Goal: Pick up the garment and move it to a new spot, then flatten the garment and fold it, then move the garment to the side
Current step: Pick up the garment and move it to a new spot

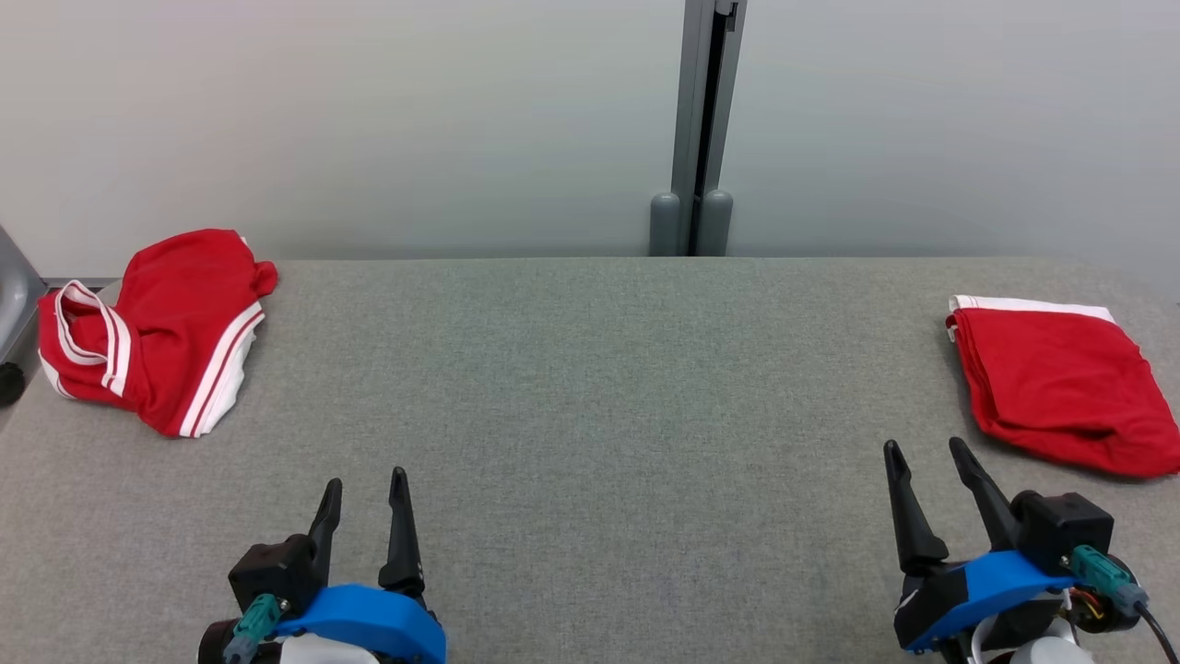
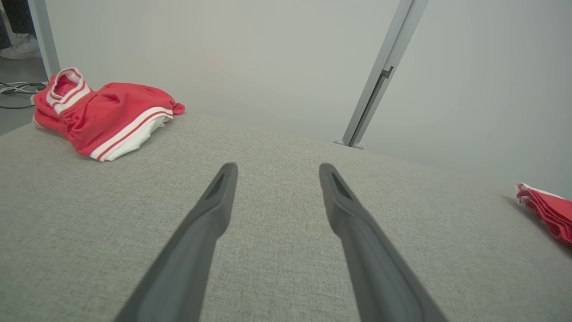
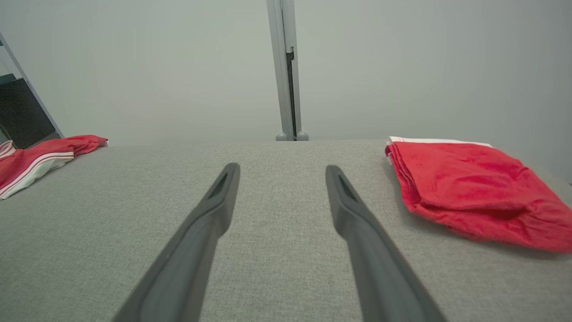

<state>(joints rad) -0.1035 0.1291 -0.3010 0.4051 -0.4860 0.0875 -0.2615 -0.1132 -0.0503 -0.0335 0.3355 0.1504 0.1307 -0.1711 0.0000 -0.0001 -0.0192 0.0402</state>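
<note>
A crumpled red garment [image 1: 152, 327] with white stripes lies at the far left of the grey table [image 1: 590, 387]; the left wrist view has the crumpled garment [image 2: 105, 118] at its upper left, the right wrist view has it [image 3: 35, 158] at its left edge. A second red garment [image 1: 1056, 387], folded with a white band, rests at the right edge; this folded garment [image 3: 473, 188] lies just right of my right fingers. My left gripper [image 1: 365, 484] hovers open near the front left. My right gripper [image 1: 925, 449] is open near the front right, just short of the folded garment. Nothing sits between either pair of fingers.
A pale wall runs behind the table, with a grey vertical post [image 1: 702, 129] at its middle. A dark object [image 1: 11, 304] stands off the table's left end. Cables and a person's shoe [image 2: 18, 47] lie on the floor beyond the left end.
</note>
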